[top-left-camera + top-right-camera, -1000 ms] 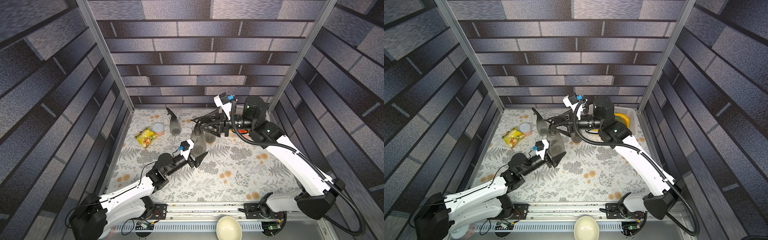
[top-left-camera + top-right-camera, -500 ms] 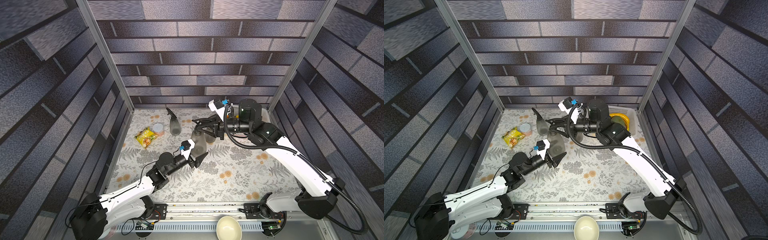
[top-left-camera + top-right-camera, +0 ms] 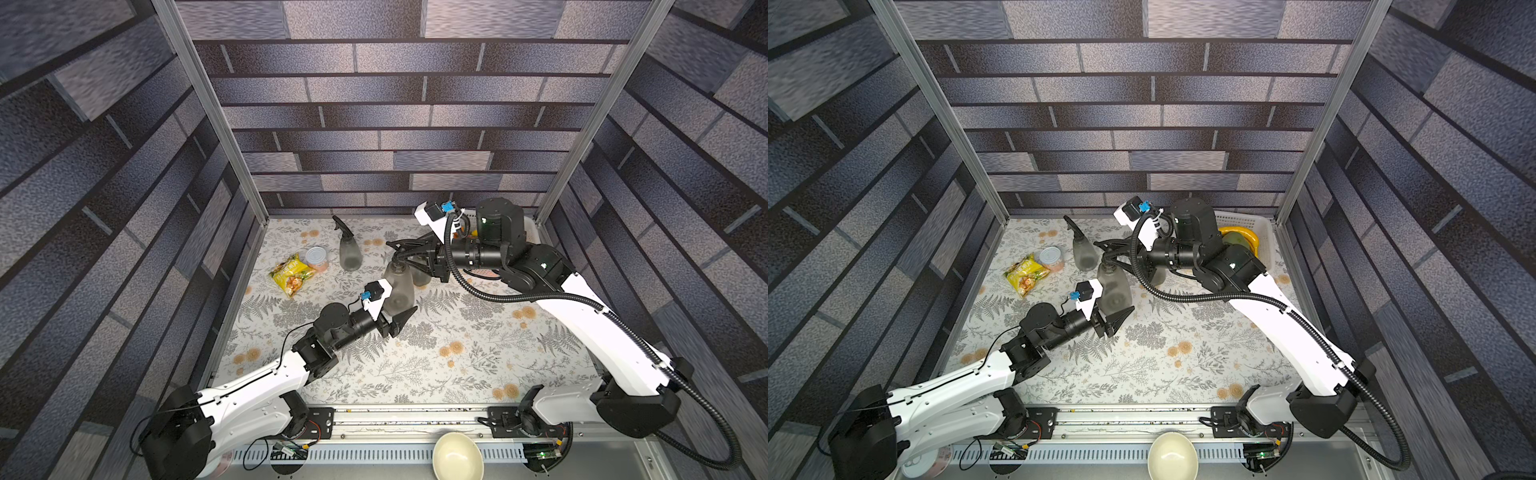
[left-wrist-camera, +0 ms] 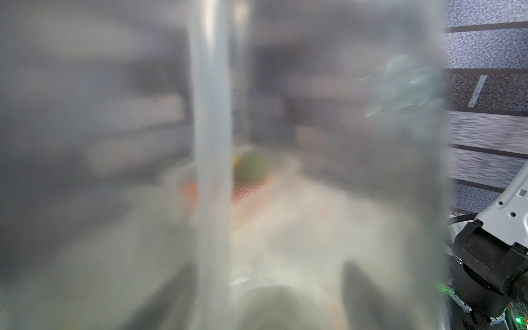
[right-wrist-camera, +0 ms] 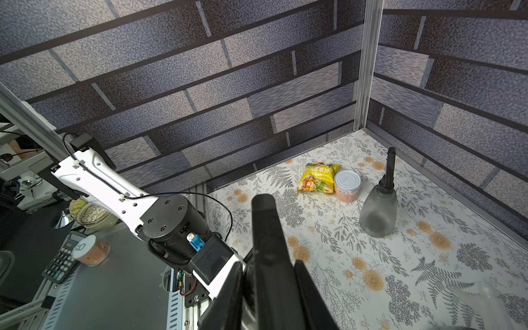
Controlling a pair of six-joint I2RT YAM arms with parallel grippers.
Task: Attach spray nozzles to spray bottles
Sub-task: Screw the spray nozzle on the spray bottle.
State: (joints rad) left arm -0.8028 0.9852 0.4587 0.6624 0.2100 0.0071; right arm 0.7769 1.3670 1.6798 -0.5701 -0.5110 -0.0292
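Right gripper (image 3: 395, 254) now clamped — on nozzle (image 5: 265, 228), arm outstretched

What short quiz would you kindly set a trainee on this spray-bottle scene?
1. True or false: the smoky grey translucent plastic bottle standing beside the short silver-lidded can already carries a black plastic trigger nozzle.
2. The left gripper is closed on: A) the can; B) a yellow snack bag; C) another grey bottle, near its base.
3. What sits between the right gripper's jaws?
Key: 1 true; 2 C; 3 a second black trigger nozzle, at the held bottle's neck.
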